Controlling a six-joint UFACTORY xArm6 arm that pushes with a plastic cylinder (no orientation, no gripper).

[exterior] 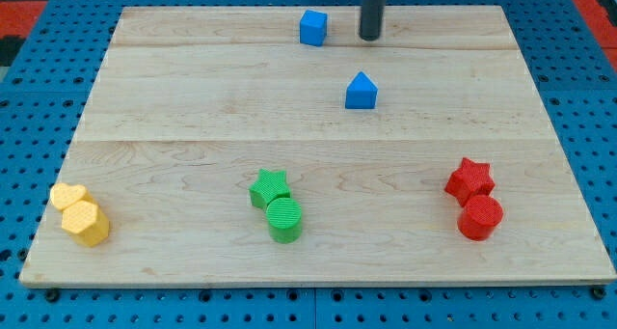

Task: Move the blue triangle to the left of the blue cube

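Camera view: my tip (pixel 371 38) — a plain rod, a tool with nothing to spread or pinch — rests on the surface (pixel 174 107) just right of the blue cube (pixel 312 28). The blue triangle (pixel 361 92) sits below it, apart — probably awaiting a leftward push.

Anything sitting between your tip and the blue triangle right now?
No. In the camera view, only bare board lies between my tip and the blue triangle; the blue cube sits off to the view's left.

Yellow (pixel 80 214), green (pixel 278 205) and red blocks (pixel 473 200) line the board's (pixel 174 97) bottom.
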